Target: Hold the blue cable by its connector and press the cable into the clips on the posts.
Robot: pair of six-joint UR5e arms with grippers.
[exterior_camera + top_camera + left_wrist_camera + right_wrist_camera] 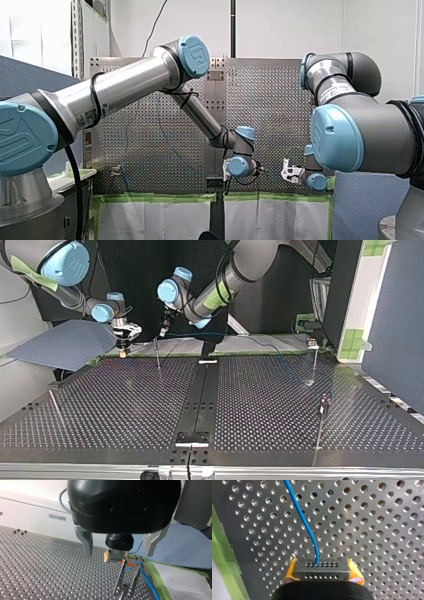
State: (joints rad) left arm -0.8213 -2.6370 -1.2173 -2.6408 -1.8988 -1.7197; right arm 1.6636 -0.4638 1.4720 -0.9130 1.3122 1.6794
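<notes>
In the right wrist view my right gripper (322, 561) is shut on the grey connector (322, 570), one yellow pad on each end. The blue cable (304, 520) leaves the connector and runs out over the perforated table. The left wrist view shows my left gripper (119, 554) open, its metal fingers (86, 543) spread wide, with the held connector (116, 556) ahead between them. Below the connector stand thin metal posts (121, 576), and the blue cable (147, 580) trails past them. In the top view my right gripper (123, 347) and my left gripper (162, 331) hang near the table's far edge.
In the top view more thin posts (313, 360) (322, 412) stand at the right and a bare rod (55, 405) at the left. The blue cable (220, 333) stretches toward the right posts. Green tape (160, 580) lines the table edge. A blue-grey panel (70, 342) lies at the left.
</notes>
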